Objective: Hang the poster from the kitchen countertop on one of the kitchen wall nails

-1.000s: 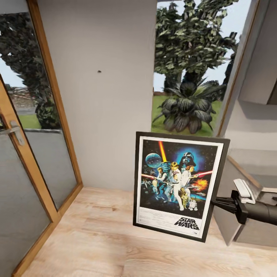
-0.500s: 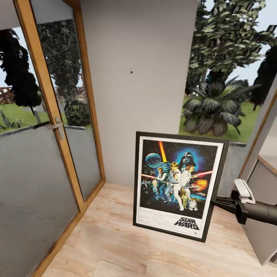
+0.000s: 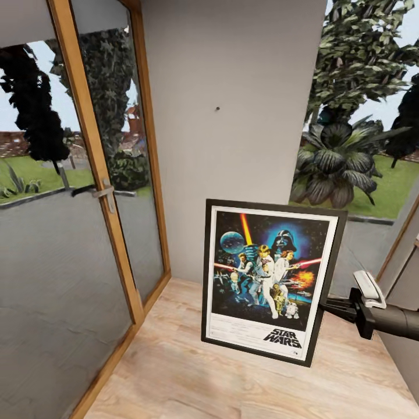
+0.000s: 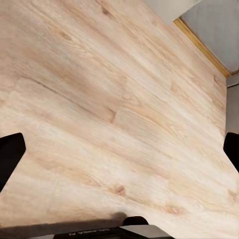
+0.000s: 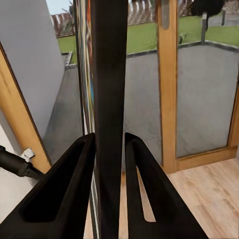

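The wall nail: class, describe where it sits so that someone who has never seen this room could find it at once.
Start at the plain grey wall between the wood-framed glass door and the window onto the garden plants. Look above the framed poster that the right gripper holds by its edge. The wall nail is the one small dark dot on that otherwise bare wall.

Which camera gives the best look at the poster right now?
The head view: the poster faces the camera whole, artwork and lettering readable, held at its side by the right gripper. The right wrist view catches just its dark frame edge-on between the fingers.
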{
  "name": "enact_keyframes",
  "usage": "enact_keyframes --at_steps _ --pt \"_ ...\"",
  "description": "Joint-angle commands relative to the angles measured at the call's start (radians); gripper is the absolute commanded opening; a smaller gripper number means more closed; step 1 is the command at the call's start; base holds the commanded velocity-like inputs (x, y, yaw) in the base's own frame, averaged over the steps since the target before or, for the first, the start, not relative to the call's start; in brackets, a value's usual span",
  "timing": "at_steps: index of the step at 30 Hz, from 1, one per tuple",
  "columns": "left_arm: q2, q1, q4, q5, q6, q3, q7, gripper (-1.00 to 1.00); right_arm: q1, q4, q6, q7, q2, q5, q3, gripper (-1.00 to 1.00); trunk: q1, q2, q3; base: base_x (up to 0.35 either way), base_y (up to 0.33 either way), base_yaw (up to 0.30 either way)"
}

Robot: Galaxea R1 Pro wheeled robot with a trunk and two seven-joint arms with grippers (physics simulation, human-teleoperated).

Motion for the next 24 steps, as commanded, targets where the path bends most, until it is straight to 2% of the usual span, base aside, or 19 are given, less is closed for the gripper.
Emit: enact_keyframes --at_steps 1,20,24 --pt "0.001 -0.001 -0.002 0.008 -0.005 -0.008 0.0 1.0 -0.001 0.0 0.013 0.005 0.0 -0.001 0.0 -1.0 0.001 -0.002 -0.002 0.203 0.279 0.0" --pt "0.001 -0.001 -0.002 0.008 -0.005 -0.005 0.0 1.0 -0.001 0.0 0.014 0.005 0.0 -0.001 0.0 -1.0 0.001 -0.002 -0.002 0.231 0.277 0.0" --pt "0.001 -0.001 -0.002 0.008 -0.005 -0.005 0.0 1.0 -0.001 0.0 0.014 0.005 0.0 -0.001 0.0 -1.0 0.001 -0.002 -0.002 0.239 0.277 -0.123"
